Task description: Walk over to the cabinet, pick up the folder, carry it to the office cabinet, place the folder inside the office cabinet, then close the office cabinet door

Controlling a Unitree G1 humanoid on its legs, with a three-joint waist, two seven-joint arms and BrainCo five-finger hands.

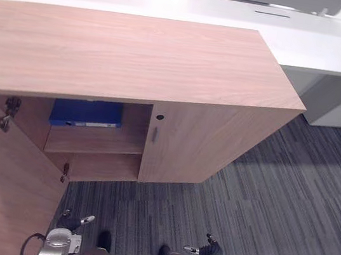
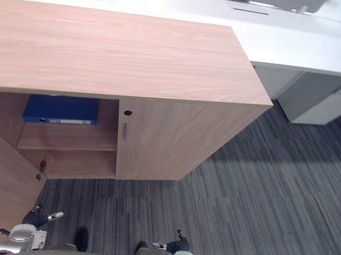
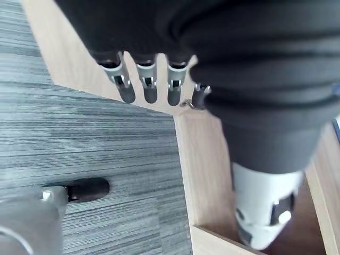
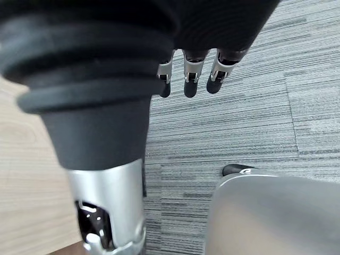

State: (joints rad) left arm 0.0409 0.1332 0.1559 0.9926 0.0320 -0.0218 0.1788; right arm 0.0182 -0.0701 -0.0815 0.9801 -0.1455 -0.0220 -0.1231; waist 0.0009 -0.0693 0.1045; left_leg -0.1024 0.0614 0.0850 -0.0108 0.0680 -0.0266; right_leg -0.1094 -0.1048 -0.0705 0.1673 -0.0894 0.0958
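Wooden office cabinet (image 1: 136, 58), door (image 1: 1, 185) open, folder (image 1: 86, 114) shelved, grey carpet (image 1: 274, 207), white desk (image 1: 323, 48)

Black ribbed covers on left hand (image 3: 154, 32) and right hand (image 4: 212, 26), silver fingers (image 3: 125, 85), dark tips

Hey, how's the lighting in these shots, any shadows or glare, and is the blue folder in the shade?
Left eye view: the blue folder lies in shade under the evenly lit top of the office cabinet; right eye view: the office cabinet throws a dark band on the carpet to its right, and the white desk behind is brightest, without harsh glare.
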